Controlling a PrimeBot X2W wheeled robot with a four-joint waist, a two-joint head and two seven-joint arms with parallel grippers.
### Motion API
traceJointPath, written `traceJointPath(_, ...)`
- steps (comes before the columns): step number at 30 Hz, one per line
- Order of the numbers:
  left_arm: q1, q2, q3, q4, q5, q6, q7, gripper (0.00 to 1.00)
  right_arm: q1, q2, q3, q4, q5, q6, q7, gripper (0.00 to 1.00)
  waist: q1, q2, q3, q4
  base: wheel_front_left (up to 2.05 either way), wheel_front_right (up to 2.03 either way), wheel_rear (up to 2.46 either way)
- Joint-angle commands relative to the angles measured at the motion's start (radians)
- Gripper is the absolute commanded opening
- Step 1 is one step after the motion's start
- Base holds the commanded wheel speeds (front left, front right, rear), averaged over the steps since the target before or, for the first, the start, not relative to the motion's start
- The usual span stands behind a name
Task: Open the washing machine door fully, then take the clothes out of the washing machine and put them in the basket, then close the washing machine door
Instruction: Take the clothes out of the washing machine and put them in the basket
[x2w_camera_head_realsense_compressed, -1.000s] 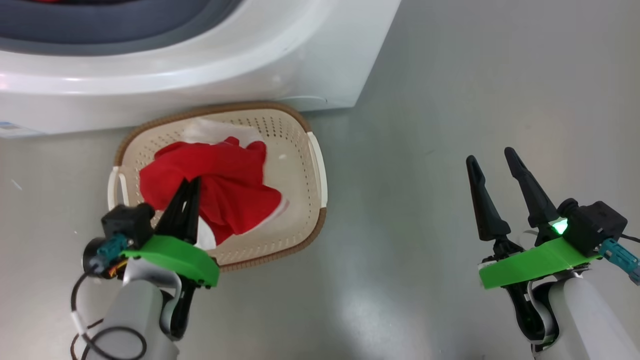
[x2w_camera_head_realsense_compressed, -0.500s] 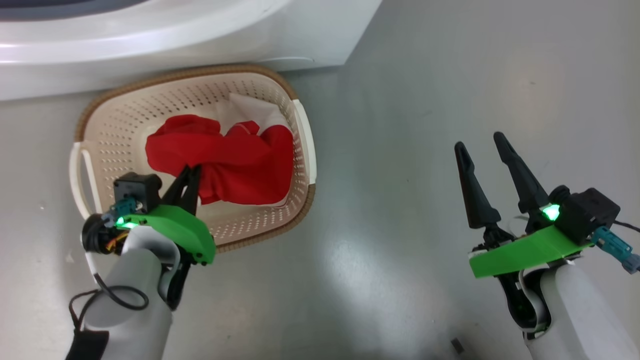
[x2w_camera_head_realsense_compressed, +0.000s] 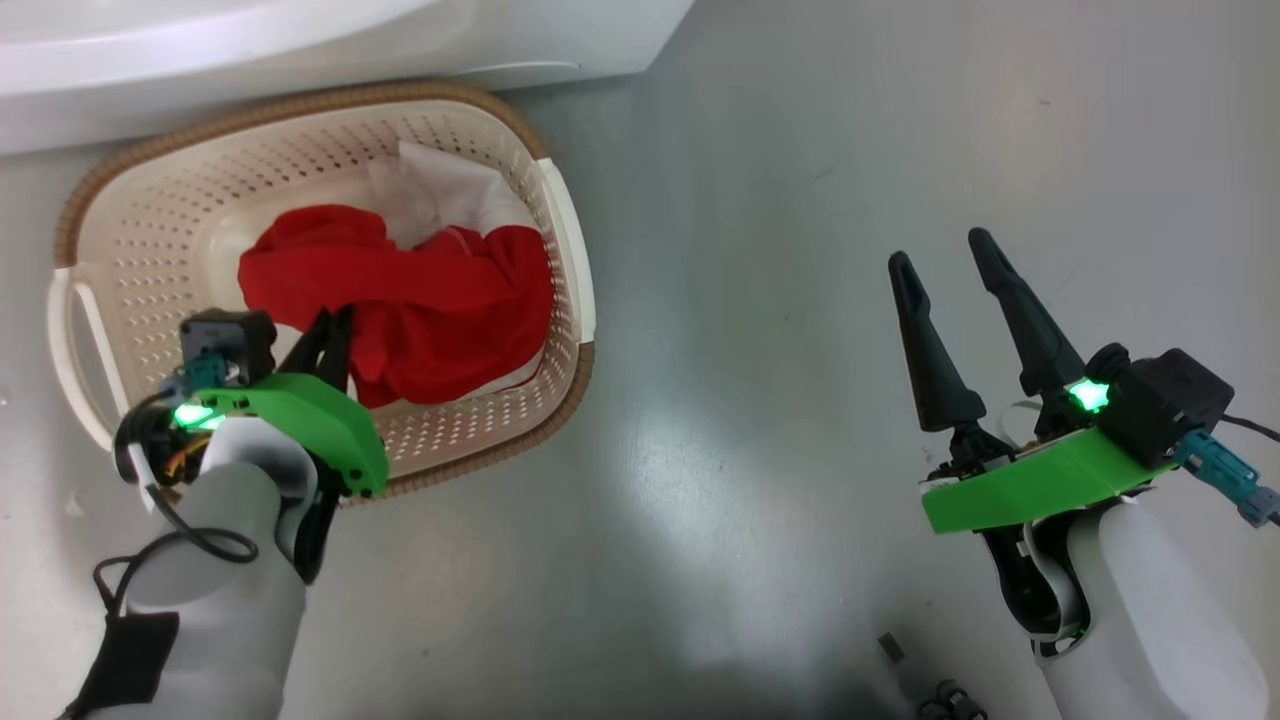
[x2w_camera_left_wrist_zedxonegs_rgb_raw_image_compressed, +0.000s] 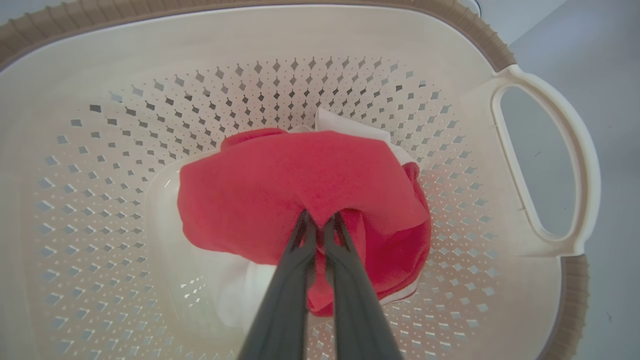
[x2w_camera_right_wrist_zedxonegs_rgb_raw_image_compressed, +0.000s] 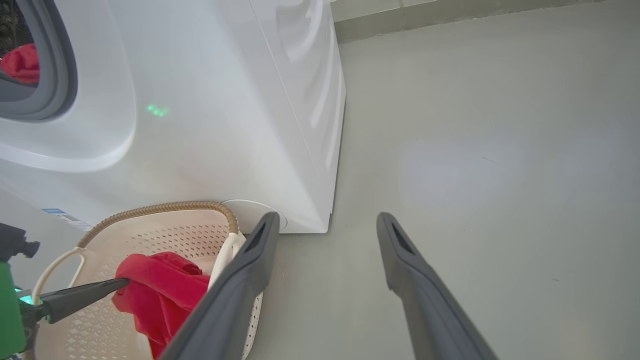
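The cream basket (x2w_camera_head_realsense_compressed: 300, 100) stands on the floor against the white washing machine (x2w_camera_head_realsense_compressed: 300, 30). Red clothes (x2w_camera_head_realsense_compressed: 430, 300) with white trim are bunched inside it. My left gripper (x2w_camera_head_realsense_compressed: 335, 320) reaches in over the near rim, shut on a fold of them. From the left wrist, the clothes (x2w_camera_left_wrist_zedxonegs_rgb_raw_image_compressed: 280, 180) drape over the closed left gripper (x2w_camera_left_wrist_zedxonegs_rgb_raw_image_compressed: 320, 217) above the basket (x2w_camera_left_wrist_zedxonegs_rgb_raw_image_compressed: 150, 75) bottom. My right gripper (x2w_camera_head_realsense_compressed: 938, 252) hovers open and empty over bare floor, far right. From the right wrist, another red garment (x2w_camera_right_wrist_zedxonegs_rgb_raw_image_compressed: 20, 62) lies behind the grey seal (x2w_camera_right_wrist_zedxonegs_rgb_raw_image_compressed: 55, 75). The washing machine door is out of view.
Grey floor (x2w_camera_head_realsense_compressed: 760, 300) stretches between and right of the arms. Small dark bits (x2w_camera_head_realsense_compressed: 890, 645) lie on it at the bottom edge. In the right wrist view the right gripper (x2w_camera_right_wrist_zedxonegs_rgb_raw_image_compressed: 327, 217) points past the machine's corner (x2w_camera_right_wrist_zedxonegs_rgb_raw_image_compressed: 325, 220) toward a wall skirting (x2w_camera_right_wrist_zedxonegs_rgb_raw_image_compressed: 450, 15).
The head camera has tilted, so the whole picture slid up and left. My left gripper has sunk lower into the basket with the red clothes. The right gripper stays open.
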Motion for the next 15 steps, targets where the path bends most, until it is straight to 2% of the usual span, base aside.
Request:
traceJointPath(1, 0.003, 0.038, 0.014, 0.005, -0.010, -0.006, -0.005, 0.00, 0.013, 0.005, 0.023, -0.026, -0.018, 0.005, -0.006, 1.00, 0.0000, -0.0001, 0.011, -0.006, 0.00, 0.00, 0.00)
traceJointPath(4, -0.011, 0.041, 0.012, 0.020, -0.022, -0.006, -0.005, 0.00, 0.013, 0.005, 0.020, -0.029, -0.020, 0.005, -0.006, 1.00, 0.0000, -0.0001, 0.019, -0.007, 0.00, 0.00, 0.00)
traceJointPath(6, -0.016, 0.040, 0.008, 0.026, -0.029, -0.006, -0.005, 0.30, 0.013, 0.005, 0.017, -0.029, -0.021, 0.005, -0.006, 1.00, 0.0000, -0.0001, 0.020, -0.005, 0.00, 0.00, 0.00)
traceJointPath(7, -0.017, 0.039, 0.008, 0.027, -0.034, -0.006, -0.005, 0.40, 0.013, 0.004, 0.015, -0.029, -0.022, 0.005, -0.006, 1.00, 0.0000, -0.0001, 0.019, -0.004, 0.00, 0.00, 0.00)
traceJointPath(8, -0.017, 0.039, 0.008, 0.027, -0.034, -0.006, -0.005, 0.40, 0.013, 0.004, 0.015, -0.029, -0.022, 0.005, -0.006, 1.00, 0.0000, -0.0001, 0.019, -0.004, 0.00, 0.00, 0.00)
traceJointPath(9, -0.017, 0.039, 0.008, 0.027, -0.039, -0.006, -0.005, 0.75, 0.013, 0.004, 0.014, -0.028, -0.022, 0.005, -0.006, 1.00, 0.0000, -0.0001, 0.018, -0.004, 0.00, 0.00, 0.00)
traceJointPath(10, -0.017, 0.038, 0.007, 0.028, -0.043, -0.006, -0.005, 0.98, 0.012, 0.004, 0.013, -0.027, -0.023, 0.005, -0.006, 1.00, 0.0000, -0.0001, 0.016, -0.002, 0.00, 0.00, 0.00)
traceJointPath(15, -0.006, 0.034, 0.010, 0.024, -0.066, -0.006, -0.005, 1.00, 0.007, -0.001, 0.009, -0.022, -0.023, 0.005, -0.006, 1.00, 0.0000, -0.0001, -0.001, 0.006, 0.00, 0.00, 0.00)
